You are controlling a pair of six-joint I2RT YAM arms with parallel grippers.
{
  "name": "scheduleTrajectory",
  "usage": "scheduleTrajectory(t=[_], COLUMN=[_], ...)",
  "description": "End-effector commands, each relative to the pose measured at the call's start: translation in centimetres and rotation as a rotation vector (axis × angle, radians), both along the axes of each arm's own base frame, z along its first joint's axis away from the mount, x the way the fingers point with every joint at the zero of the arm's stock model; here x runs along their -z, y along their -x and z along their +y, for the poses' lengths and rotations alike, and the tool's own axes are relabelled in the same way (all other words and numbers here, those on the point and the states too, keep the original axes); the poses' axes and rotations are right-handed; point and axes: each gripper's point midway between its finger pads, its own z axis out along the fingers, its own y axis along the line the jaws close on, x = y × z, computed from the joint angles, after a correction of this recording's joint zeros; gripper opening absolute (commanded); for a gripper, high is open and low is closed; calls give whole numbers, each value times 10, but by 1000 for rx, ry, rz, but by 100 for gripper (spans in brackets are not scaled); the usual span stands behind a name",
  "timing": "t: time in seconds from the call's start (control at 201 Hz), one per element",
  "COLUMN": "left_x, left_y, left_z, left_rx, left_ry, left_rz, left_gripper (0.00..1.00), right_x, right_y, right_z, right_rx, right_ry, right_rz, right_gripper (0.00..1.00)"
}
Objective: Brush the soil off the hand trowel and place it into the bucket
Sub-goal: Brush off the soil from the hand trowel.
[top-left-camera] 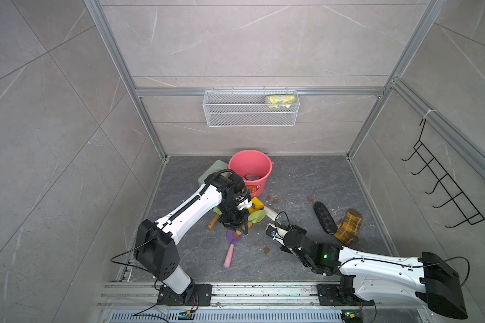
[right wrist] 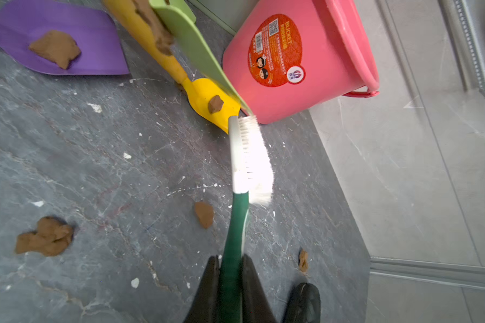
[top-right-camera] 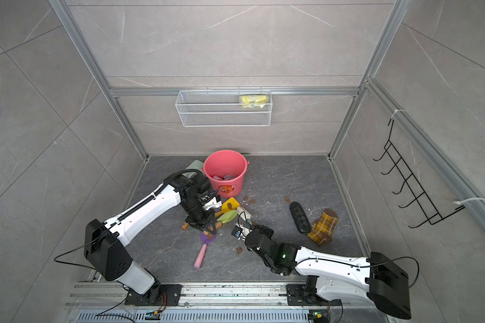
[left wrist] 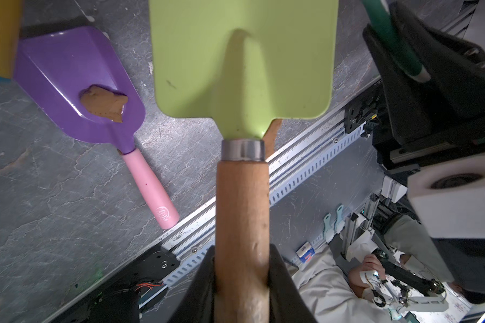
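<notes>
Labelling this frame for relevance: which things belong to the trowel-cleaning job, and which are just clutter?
Job: green trowel in left pincer; brush in right pincer; bucket; soil lumps; purple trowel and yellow trowel, both soiled, maybe next.

Clutter: tissue box; black oval case; plaid cloth; wire basket with yellow packet.

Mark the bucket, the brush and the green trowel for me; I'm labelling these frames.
bucket (right wrist: 329,56): right wrist view, pink side wall.
brush (right wrist: 256,159): right wrist view, white bristles.
green trowel (left wrist: 244,70): left wrist view, middle of blade.
</notes>
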Motion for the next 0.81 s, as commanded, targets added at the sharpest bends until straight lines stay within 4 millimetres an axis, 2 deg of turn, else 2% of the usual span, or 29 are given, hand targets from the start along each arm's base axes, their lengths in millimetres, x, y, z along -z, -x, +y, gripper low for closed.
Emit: scheduleTrajectory(t=[0.0,0.085,0.189,0.438,0.562,0.712,0.801], left_x=[-8,-4,3,18,16,3,-3], left_y=[-8,-9,-7,-2,-2,-1,-3], left_z=[6,7,12,17,14,3,0], left_rx=[5,13,47,132,139,136,119], left_ry=[-38,-61,-118,-238,-223,-140,-98], left_rz=[-58,-63,-75,-92,-97,-101,-108], left_gripper=[0,0,0,0,0,0,0], right_x=[-9,-10,-18,-33,-32,-26,-22], right_y=[18,29,32,23,7,-15,-19], right_z=[18,27,31,35,21,-5,-13], right_rx=[-85,-140,-162,-145,-52,106,150], right_ry=[-59,-33,-10,21,22,-2,-18], right_rz=[64,71,59,14,5,33,63], right_gripper=[0,0,0,0,0,0,0])
